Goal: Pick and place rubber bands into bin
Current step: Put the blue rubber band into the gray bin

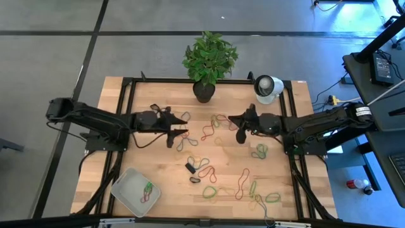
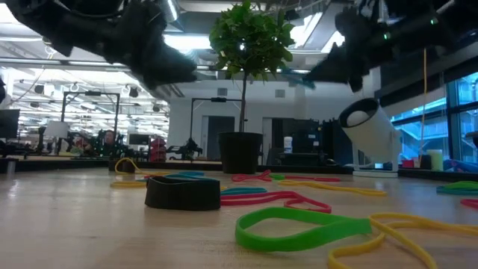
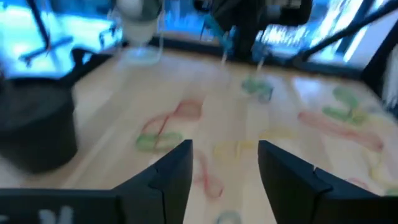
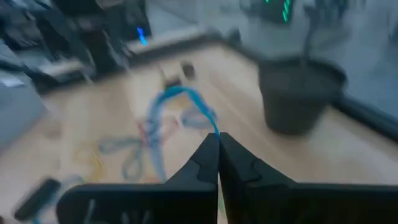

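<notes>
Rubber bands in green (image 1: 209, 190), red (image 1: 207, 131) and tan lie scattered over the wooden table; in the low view a green one (image 2: 299, 228) lies nearest. The bin (image 1: 126, 187), a whitish tray at the near left corner, holds a few bands. My right gripper (image 4: 217, 138) hovers above the table's middle (image 1: 235, 120), shut on a blue rubber band (image 4: 180, 102). My left gripper (image 3: 224, 163) is open and empty above the bands left of centre (image 1: 177, 130), facing the right arm. My right gripper pinches the blue rubber band between its two fingertips at one end of the loop (image 4: 213, 127). The band is lifted clear of the table; in the low view it sticks out past the fingertips (image 2: 297, 77), slack and curved.
A potted plant (image 1: 204, 88) and a white round device (image 1: 267, 87) stand at the far edge. A small black block (image 1: 190, 168) lies near the middle, seen close in the low view (image 2: 183, 193). Most bands lie in the table's right and near half.
</notes>
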### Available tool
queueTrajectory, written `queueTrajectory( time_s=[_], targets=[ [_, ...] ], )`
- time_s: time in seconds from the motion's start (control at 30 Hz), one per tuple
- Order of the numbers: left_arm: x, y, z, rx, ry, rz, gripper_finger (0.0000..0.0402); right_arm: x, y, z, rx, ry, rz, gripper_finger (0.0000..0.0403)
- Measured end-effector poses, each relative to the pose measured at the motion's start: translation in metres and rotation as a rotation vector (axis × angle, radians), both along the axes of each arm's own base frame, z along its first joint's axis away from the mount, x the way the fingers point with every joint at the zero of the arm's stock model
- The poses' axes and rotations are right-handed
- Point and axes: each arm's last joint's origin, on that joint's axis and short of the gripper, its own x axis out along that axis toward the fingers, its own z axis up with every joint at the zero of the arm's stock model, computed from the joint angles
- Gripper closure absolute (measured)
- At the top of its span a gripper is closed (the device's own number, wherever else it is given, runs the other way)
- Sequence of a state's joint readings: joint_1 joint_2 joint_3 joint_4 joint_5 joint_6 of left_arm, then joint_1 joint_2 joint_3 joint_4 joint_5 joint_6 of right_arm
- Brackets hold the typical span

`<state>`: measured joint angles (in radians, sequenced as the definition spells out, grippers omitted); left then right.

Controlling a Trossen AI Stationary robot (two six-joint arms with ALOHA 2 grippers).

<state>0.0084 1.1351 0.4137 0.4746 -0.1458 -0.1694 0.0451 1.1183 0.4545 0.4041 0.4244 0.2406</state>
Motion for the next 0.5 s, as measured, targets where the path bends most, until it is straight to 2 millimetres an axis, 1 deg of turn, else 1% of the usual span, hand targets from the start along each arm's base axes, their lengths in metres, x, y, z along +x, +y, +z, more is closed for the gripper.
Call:
queueTrajectory(
  time_s=[0.13, 0.27, 0.37, 0.5],
  targets=[
    [0.016, -0.002, -0.002, 0.019, -0.125, 0.044, 0.0222, 0.003, 0.005, 0.008, -0.031, -0.041, 0.029, 0.0401],
    [0.027, -0.004, -0.008, 0.021, -0.195, 0.068, 0.0222, 0.012, 0.011, 0.011, -0.038, -0.037, 0.053, 0.0401],
    [0.038, -0.004, -0.013, 0.021, -0.200, 0.066, 0.0222, 0.027, 0.016, 0.009, -0.063, 0.000, 0.076, 0.0402],
    [0.059, -0.005, -0.019, 0.022, -0.174, 0.062, 0.0222, 0.050, 0.026, 0.002, -0.126, 0.069, 0.119, 0.0402]
  ],
)
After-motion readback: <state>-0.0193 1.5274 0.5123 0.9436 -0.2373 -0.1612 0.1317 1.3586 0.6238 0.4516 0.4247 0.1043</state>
